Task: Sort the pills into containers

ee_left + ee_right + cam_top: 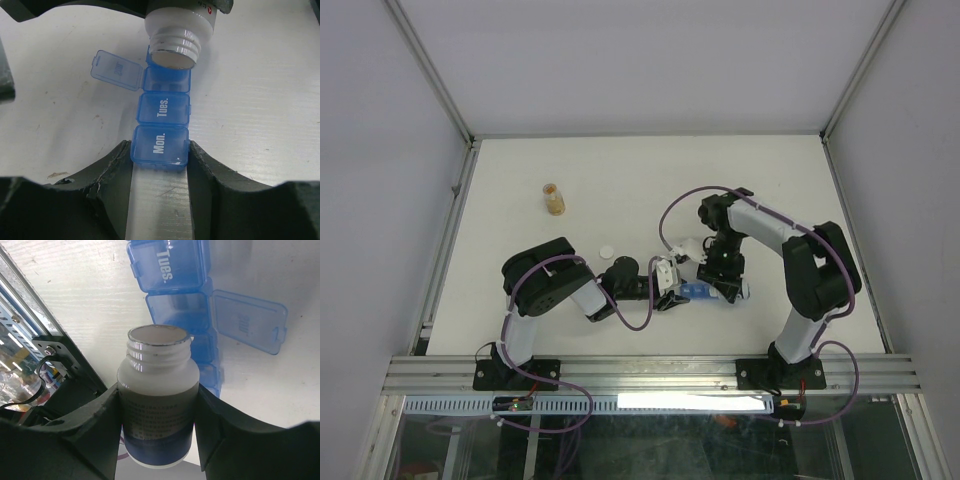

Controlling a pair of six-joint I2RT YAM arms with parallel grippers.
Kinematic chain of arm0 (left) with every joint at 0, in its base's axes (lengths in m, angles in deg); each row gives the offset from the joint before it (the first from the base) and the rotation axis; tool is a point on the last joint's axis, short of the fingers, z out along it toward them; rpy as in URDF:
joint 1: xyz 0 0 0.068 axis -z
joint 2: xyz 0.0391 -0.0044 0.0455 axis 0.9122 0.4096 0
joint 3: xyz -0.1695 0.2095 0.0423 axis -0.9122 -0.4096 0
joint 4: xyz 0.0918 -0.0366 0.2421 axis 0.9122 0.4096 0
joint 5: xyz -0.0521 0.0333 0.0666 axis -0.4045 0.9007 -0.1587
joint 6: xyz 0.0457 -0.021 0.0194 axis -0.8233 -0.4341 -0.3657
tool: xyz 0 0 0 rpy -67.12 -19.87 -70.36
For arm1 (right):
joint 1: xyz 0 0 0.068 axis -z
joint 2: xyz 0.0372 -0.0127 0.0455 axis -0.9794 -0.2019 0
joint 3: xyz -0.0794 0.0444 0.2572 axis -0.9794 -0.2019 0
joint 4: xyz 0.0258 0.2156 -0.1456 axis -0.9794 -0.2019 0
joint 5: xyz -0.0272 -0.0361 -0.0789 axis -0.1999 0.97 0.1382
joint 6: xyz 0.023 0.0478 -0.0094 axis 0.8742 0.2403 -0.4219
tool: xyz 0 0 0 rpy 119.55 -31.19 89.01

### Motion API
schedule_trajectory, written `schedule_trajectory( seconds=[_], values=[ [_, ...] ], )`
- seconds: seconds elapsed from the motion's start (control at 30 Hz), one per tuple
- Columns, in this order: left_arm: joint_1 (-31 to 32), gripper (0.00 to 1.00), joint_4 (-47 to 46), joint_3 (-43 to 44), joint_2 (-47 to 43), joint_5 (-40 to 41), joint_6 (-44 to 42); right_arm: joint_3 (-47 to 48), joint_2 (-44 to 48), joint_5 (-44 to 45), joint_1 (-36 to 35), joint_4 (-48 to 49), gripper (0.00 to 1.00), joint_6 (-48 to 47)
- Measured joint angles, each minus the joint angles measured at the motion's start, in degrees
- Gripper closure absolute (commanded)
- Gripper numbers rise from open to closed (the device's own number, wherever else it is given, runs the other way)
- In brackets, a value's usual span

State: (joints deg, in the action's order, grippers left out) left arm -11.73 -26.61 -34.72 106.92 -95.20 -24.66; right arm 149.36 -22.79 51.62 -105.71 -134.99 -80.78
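On the white table (620, 170), my left gripper (160, 156) pinches the pill organizer (164, 112) by its end to steady it, while my right gripper (157, 407) clamps the uncapped bottle (159, 372), tipped over the open compartment (177, 310).

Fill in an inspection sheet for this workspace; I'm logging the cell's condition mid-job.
Surface: white table, faintly scuffed.
Job's things: blue pill organizer, one lid open; no pills seen.
Clutter: small bottle with orange-tan contents; white round piece.
Grippers: left gripper clamps the organizer's Mon. end; right gripper holds an uncapped white bottle, mouth near the open compartment.
Cables: purple cables looping along both arms.
Surroundings: white walls, metal frame rail.
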Motion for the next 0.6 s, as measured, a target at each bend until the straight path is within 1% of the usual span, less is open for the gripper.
schedule_trajectory(
  seconds=[0.6],
  values=[
    [0.0, 0.59, 0.0, 0.0, 0.0, -0.02, 0.02, 1.51, -1.68, 1.49, -1.16, -0.9, 1.0, 1.31]
  ],
)
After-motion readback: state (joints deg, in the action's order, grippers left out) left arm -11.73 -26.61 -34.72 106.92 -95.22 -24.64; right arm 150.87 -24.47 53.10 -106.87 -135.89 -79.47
